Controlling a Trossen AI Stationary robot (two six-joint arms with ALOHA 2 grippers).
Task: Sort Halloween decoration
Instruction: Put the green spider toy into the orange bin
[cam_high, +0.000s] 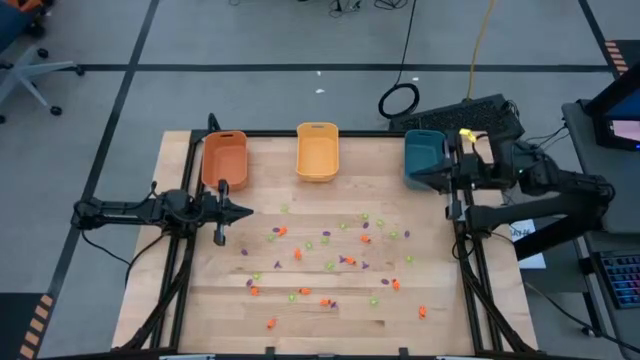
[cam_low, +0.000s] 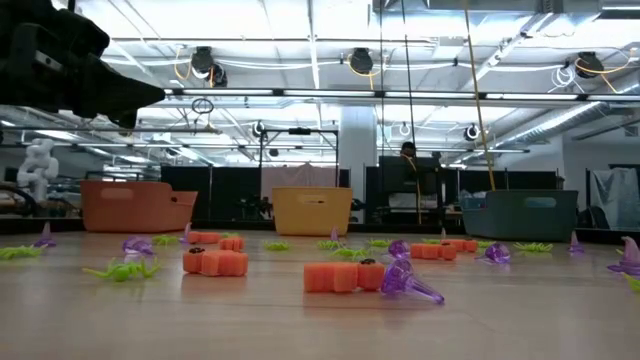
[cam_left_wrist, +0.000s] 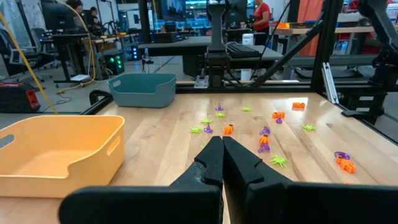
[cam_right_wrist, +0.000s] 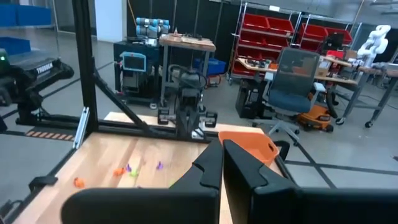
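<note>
Nothing looks sorted yet — the Halloween decoration (cam_high: 340, 262) lies scattered over the worktop (cam_high: 200, 300), the orange bin (cam_high: 224, 158) appears empty, and left gripper (cam_high: 243, 210) and right gripper (cam_high: 418, 176) hover clenched, empty.

Overhead, the scattered trinkets (cam_high: 345, 260) appear too small for their shapes to be told. At table level, the left arm (cam_low: 60, 60) is cut off by the frame's edge.

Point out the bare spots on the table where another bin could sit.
Bare wood lies between the orange bin and yellow bin, and between the yellow and teal bin. The table's left strip is bare too. The trinkets crowd the middle.
</note>
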